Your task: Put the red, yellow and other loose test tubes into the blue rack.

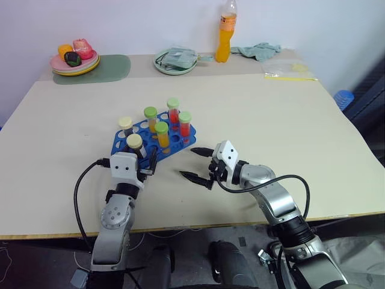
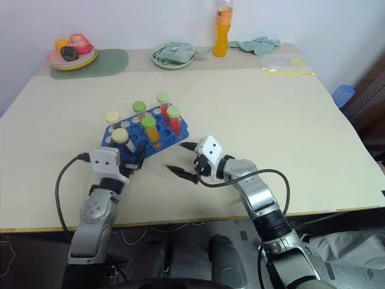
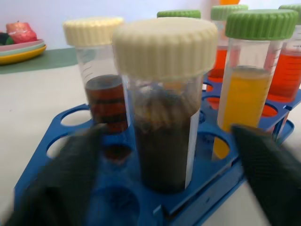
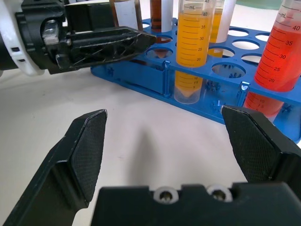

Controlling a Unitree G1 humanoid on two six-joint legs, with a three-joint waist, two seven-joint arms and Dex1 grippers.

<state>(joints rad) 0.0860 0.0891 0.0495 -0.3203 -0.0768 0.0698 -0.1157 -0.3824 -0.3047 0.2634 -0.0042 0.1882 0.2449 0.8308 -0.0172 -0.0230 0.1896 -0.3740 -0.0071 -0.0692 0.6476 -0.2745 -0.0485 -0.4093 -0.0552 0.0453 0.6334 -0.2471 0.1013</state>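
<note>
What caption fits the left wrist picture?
Open left gripper around a cream-capped dark tube standing in the blue rack.

A pale beige counter [image 1: 271, 114] with a wooden front edge stands against a plain white wall [image 1: 150, 24]; evenly lit.

On the pale tabletop just ahead of me sits the blue plastic rack [image 1: 180, 142], a perforated tray angled to the table's edge, with six clear capped test tubes standing upright in its holes. Four green-capped tubes fill the far side: two of red liquid [image 1: 174, 114] [image 1: 185, 124] and two of orange-yellow liquid [image 1: 162, 136] [image 1: 150, 117]. Two cream-capped tubes of dark brown liquid stand at the near-left end, one at the rack's corner closest to me [image 1: 135, 144] and one just behind it [image 1: 126, 126].
</note>
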